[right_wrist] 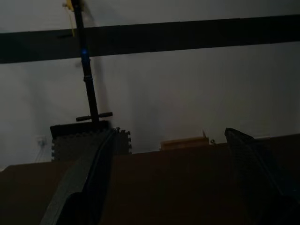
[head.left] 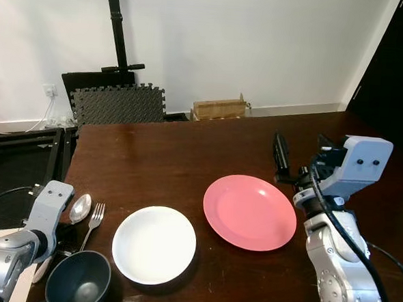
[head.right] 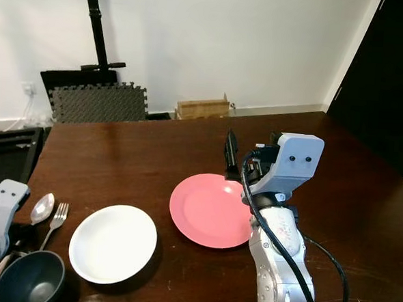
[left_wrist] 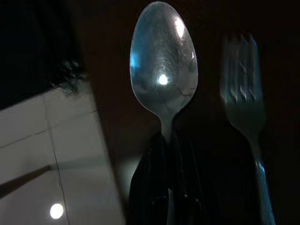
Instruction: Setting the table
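A dark wooden table point(head.left: 188, 150) spans the scene, with a white wall behind it and, on the floor at twelve o'clock beyond its far edge, grey foam mats point(head.left: 119, 103) and a small wooden crate point(head.left: 220, 107). A black stand point(head.left: 116, 29) rises against the wall at eleven o'clock.

On the table, a pink plate point(head.left: 250, 211) lies near the centre, toward three o'clock. A white plate point(head.left: 154, 244) sits just beside it at about eight o'clock from the pink one, the two rims close but apart. A dark blue bowl point(head.left: 79, 279) rests at eight o'clock from the white plate, near the table's front edge.

The right gripper point(head.left: 280, 156) is raised above the table at one o'clock from the pink plate, fingers pointing toward the wall; in the right wrist view its two black fingers point(right_wrist: 89, 183) stand wide apart with nothing between them.

The left gripper point(left_wrist: 168, 187) lies low at the table's nine o'clock edge, its fingers pressed together on the handle of a spoon point(left_wrist: 163, 61). The spoon's bowl points toward twelve o'clock. A fork point(head.left: 94, 221) lies just beside the spoon, on its three o'clock side, parallel to it, between the spoon and the white plate.
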### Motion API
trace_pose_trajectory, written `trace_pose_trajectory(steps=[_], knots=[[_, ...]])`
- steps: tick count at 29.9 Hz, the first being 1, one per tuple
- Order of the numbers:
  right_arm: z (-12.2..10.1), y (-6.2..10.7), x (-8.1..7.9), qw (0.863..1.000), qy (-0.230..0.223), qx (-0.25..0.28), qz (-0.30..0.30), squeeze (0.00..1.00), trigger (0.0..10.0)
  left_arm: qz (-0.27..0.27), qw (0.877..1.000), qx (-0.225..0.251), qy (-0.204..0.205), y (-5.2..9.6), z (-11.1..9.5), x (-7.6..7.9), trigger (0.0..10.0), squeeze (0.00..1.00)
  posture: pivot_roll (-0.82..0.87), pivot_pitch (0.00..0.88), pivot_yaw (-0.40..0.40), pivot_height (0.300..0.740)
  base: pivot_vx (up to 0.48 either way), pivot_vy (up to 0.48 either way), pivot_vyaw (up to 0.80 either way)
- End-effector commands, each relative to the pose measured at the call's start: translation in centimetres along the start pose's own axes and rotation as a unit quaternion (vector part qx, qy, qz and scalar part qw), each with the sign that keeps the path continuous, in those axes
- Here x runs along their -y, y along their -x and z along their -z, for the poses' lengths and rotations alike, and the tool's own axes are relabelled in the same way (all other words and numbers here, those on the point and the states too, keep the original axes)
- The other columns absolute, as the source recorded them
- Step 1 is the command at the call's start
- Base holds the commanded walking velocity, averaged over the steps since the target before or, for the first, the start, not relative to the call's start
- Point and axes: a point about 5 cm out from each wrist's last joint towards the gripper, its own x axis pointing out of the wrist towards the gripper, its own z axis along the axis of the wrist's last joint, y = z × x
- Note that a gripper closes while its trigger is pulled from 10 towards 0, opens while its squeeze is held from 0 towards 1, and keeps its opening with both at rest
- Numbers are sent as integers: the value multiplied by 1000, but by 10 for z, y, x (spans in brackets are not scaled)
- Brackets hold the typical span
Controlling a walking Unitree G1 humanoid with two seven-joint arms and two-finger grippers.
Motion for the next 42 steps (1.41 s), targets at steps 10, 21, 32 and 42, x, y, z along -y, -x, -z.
trace_pose_trajectory(steps=[10, 21, 32, 42], knots=[[0, -10, -10, 1000, -14, 10, -26, 0, 10000, -7, 975, 224, -12, 39, -108, -14, 10000, 0, 109, 30, 23, 740, 0, 0, 0], [-5, -9, -28, 999, -5, 28, -27, 0, 10000, 89, 929, 355, 58, 59, -132, 89, 10000, 0, 89, 26, 11, 740, 0, 0, 0], [-7, -7, -14, 998, 22, 42, 46, 0, 10000, 117, 923, 365, 27, 70, -133, 100, 10000, 0, 78, 28, 21, 740, 0, 0, 0], [-6, -8, -7, 997, 28, 41, 59, 0, 10000, 99, 933, 344, 26, 65, -123, 109, 10000, 0, 71, 33, 22, 740, 0, 0, 0]])
